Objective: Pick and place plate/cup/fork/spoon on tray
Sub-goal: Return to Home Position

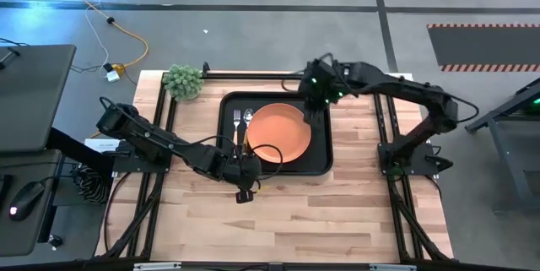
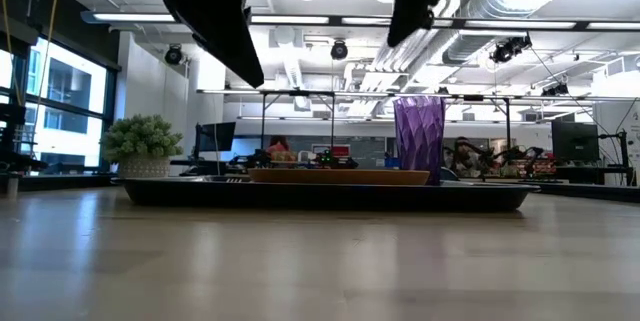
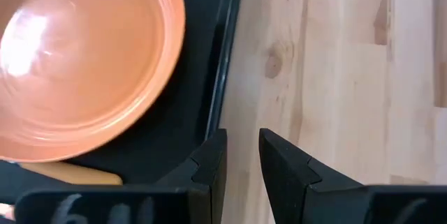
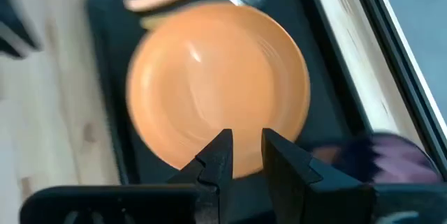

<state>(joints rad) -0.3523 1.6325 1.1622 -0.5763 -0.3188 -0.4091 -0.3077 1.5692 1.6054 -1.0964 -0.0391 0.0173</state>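
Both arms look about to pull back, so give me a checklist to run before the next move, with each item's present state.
1. Plate lies flat inside the tray: ok.
2. Cup stands upright on the tray, beside the plate: ok.
3. Fork and spoon lie on the tray, to the plate's side: ok.
4. Left gripper holds nothing; it hangs over the tray's near rim: ok.
5. Right gripper holds nothing; it hangs above the plate's edge: ok.
6. Right arm's way up clears the cup: cannot tell.
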